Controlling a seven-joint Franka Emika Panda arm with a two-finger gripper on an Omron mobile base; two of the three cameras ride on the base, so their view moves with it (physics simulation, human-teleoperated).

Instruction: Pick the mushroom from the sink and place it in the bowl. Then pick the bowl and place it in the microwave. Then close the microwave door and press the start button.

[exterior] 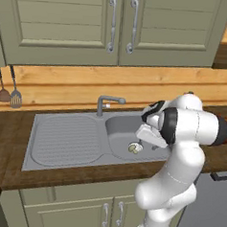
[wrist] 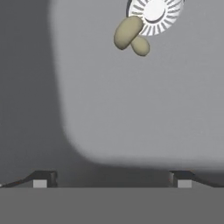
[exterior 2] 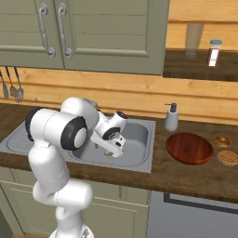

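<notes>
Upper centre of hand view, mushroom [wrist: 130, 35] by drain [wrist: 154, 13]: probably light, soft, roll-prone; gripper [wrist: 112, 179] fingers spread; pinch cap sides gently.

Dark wooden counter [exterior 2: 186, 179] runs below the wall cupboards. Set into it: grey sink [exterior: 65, 141] with ribbed drainboard. On the basin floor lies the mushroom [wrist: 130, 35], touching the round drain [wrist: 155, 15]. On the counter right of the sink: soap dispenser [exterior 2: 171, 117], reddish-brown bowl [exterior 2: 189, 148], two small baked items [exterior 2: 226, 151].
</notes>
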